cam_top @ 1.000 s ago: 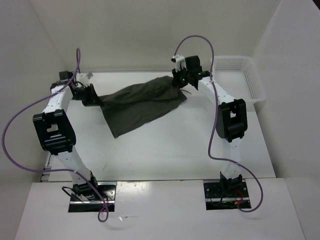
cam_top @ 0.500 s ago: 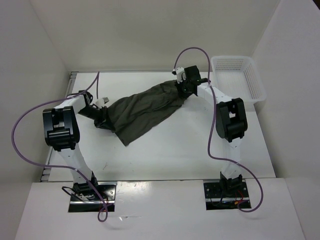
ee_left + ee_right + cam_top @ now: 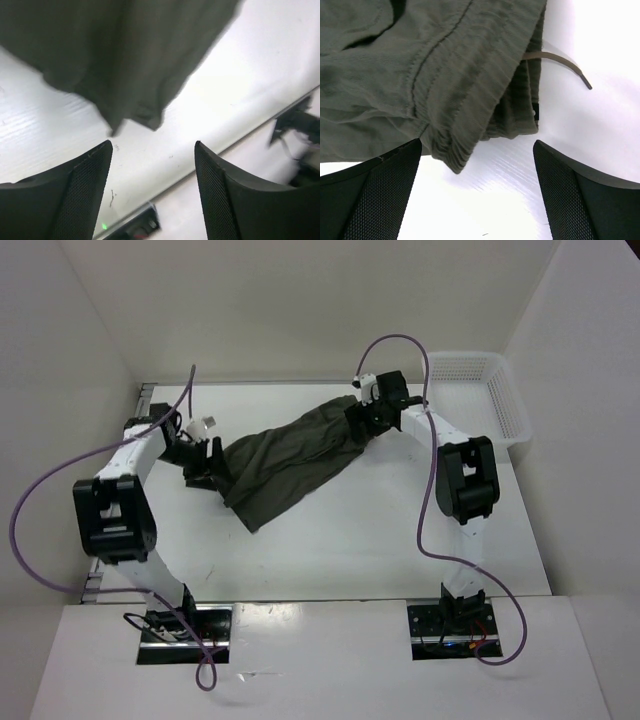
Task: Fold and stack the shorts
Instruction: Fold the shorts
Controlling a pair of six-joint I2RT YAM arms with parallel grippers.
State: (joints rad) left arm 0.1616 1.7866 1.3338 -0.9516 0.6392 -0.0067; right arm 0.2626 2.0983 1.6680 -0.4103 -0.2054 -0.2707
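Counting, we see one pair of shorts (image 3: 295, 455), one white basket (image 3: 514, 408) and two grippers. The shorts lie on the table (image 3: 340, 540), with their long axis going from near-left to far-right and the waistband (image 3: 512, 97) at the far-right end. The left gripper (image 3: 212, 468) and right gripper (image 3: 362, 416) have their fingers spread and hold nothing.

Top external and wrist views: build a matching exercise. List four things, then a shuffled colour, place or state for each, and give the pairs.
Things:
1. shorts
2. basket
3. left tool
4. right arm's cable

Descriptions:
A. white mesh, at the far right
B. open, nothing between its fingers
C. purple, arching loop
D. dark olive fabric

Pairs: 1-D, 2-A, 3-B, 4-C
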